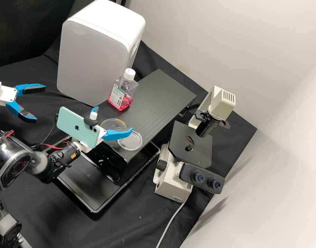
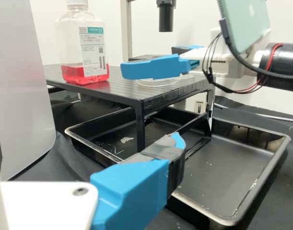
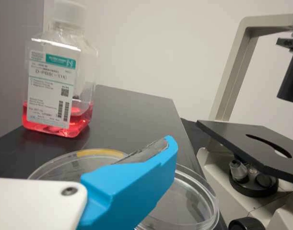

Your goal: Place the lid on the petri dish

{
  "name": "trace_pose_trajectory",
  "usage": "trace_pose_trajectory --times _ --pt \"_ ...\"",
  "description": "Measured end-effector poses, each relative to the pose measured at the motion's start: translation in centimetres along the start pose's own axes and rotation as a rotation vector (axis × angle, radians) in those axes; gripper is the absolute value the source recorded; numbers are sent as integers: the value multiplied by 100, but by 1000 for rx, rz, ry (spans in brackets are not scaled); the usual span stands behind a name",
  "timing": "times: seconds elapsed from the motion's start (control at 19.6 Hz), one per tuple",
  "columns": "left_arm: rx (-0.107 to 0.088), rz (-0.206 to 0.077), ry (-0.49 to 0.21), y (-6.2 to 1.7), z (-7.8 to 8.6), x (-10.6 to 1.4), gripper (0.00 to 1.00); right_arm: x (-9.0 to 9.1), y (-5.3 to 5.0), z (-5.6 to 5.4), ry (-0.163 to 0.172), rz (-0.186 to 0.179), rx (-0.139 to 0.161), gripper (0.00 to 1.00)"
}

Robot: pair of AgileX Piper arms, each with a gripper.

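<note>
Two clear round petri pieces lie overlapping on the near end of the black raised platform point(image 1: 158, 96). One has a yellow mark on its rim point(image 1: 113, 123); the other point(image 1: 132, 140) sits closer to the platform's corner. I cannot tell which is the lid. My right gripper point(image 1: 113, 120) is open and straddles the yellow-marked piece point(image 3: 74, 163), and one of its fingers point(image 3: 136, 177) hangs above the second piece point(image 3: 194, 196). My left gripper point(image 1: 25, 100) is open and holds nothing. It hovers at the far left, well away from the platform.
A bottle of red liquid point(image 1: 122, 90) stands farther back on the platform, in front of a white box point(image 1: 95, 48). A black tray point(image 1: 95, 193) lies under and in front of the platform. A microscope point(image 1: 195, 148) stands to the right.
</note>
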Motion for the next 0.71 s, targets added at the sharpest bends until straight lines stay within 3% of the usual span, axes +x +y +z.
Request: trace_pose_trajectory --times 0.2,0.71 --pt "-1 -2 0 -3 -4 7 100 -21 42 -28 11 16 2 100" --pt "2 1 -7 5 3 26 100 -180 4 156 -67 -15 -10 100"
